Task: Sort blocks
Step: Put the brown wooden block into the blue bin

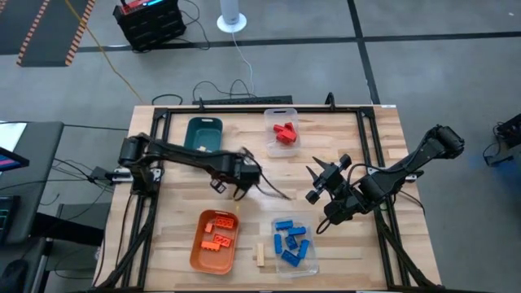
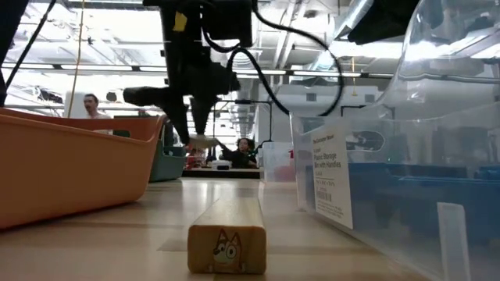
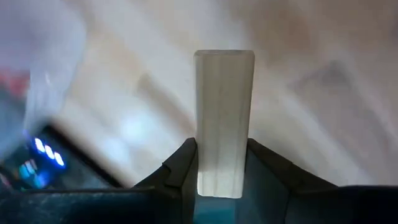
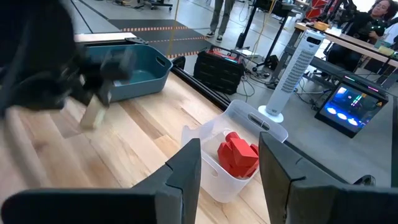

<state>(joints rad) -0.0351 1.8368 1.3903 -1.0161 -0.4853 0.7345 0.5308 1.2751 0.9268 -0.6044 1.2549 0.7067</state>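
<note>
High view: left gripper (image 1: pixel 242 175) at table centre near the teal tray (image 1: pixel 203 134), right gripper (image 1: pixel 324 181) idle beside it, fingers spread. Left wrist view: fingers (image 3: pixel 180 174) pinching a pale wooden block (image 3: pixel 222 121). Low view: second wooden block (image 2: pixel 227 231) lying on the table (image 2: pixel 156 211).

A white label (image 2: pixel 330 173) on the wall of the clear plastic bin (image 2: pixel 406 133), at about three o'clock in the low view, carries dark print and a barcode; the lines seem to read "Plastic Storage Bin with Handles", though the letters are too small to be sure. The wooden block (image 2: pixel 227 238) at six o'clock bears a cartoon dog face, no lettering
</note>
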